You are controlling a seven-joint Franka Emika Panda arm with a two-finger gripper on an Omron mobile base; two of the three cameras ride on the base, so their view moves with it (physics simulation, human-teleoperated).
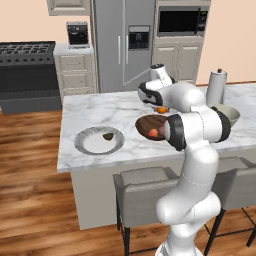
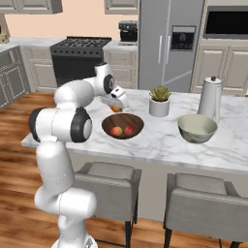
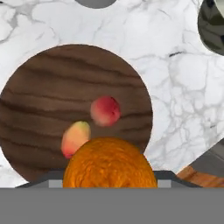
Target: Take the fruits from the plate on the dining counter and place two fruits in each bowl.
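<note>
Orange fruit (image 3: 109, 162) sits clamped in the gripper (image 2: 115, 107), held above the far edge of the dark brown bowl (image 2: 123, 126) on the table (image 1: 100, 107). Two reddish fruits (image 3: 105, 110) lie inside that bowl. Left of it, the plate (image 1: 99, 140) carries the olive-green fruit (image 1: 107, 135). Right, the grey-green bowl (image 2: 196, 128) stands near a white jug (image 2: 210, 98).

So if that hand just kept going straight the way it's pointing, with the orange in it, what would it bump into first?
Most likely the dark brown wooden bowl. The gripper points down at it, holding the orange fruit, and two fruits already lie inside. The orange might meet those first; depth is hard to judge.
</note>
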